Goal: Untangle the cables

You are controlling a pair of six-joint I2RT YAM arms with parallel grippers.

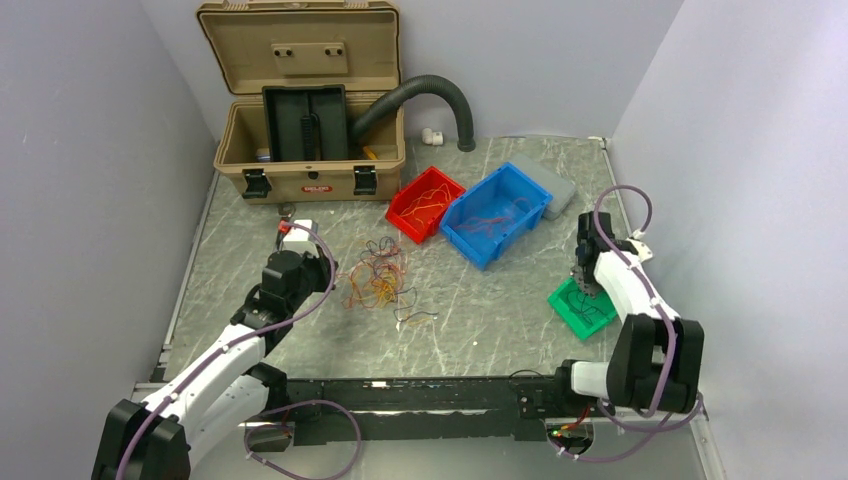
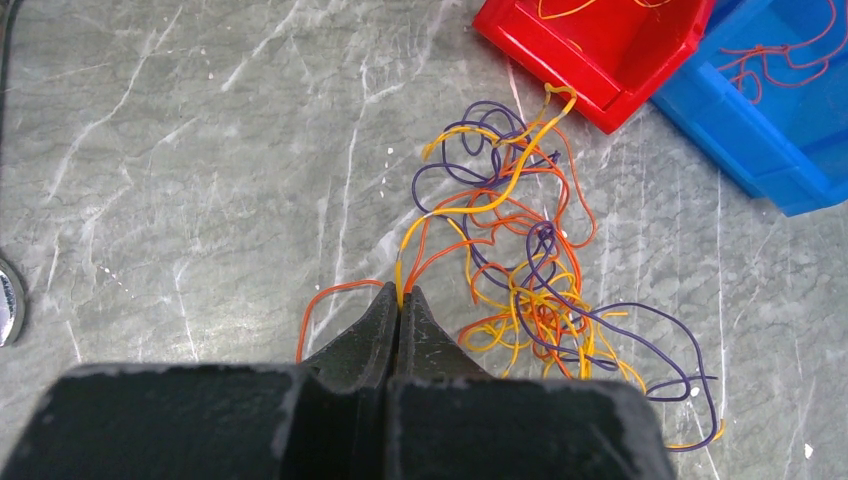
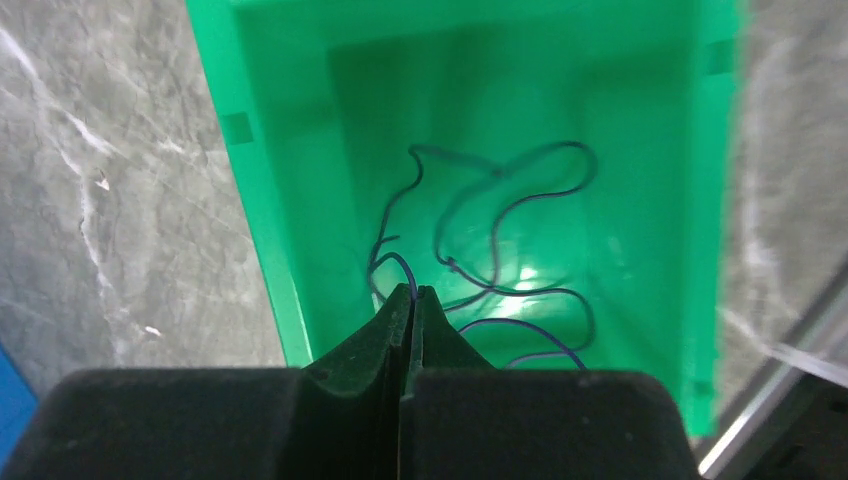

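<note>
Many thin cables (image 1: 376,282) lie in one loose tangle on the worktop (image 1: 480,320), near my left arm and well apart from the green bin (image 1: 562,305). My left pincer (image 2: 400,296) is closed on a yellow and an orange wire (image 2: 480,205) at the near edge of the tangle. I judge this hold is meant to draw them free from the purple loops. My right pincer (image 3: 412,292) hangs over the green bin with its jaws together. A purple wire (image 3: 500,225) reaches its tip, but I cannot tell if it is pinched. Probably this bin collects the purple ones.
</note>
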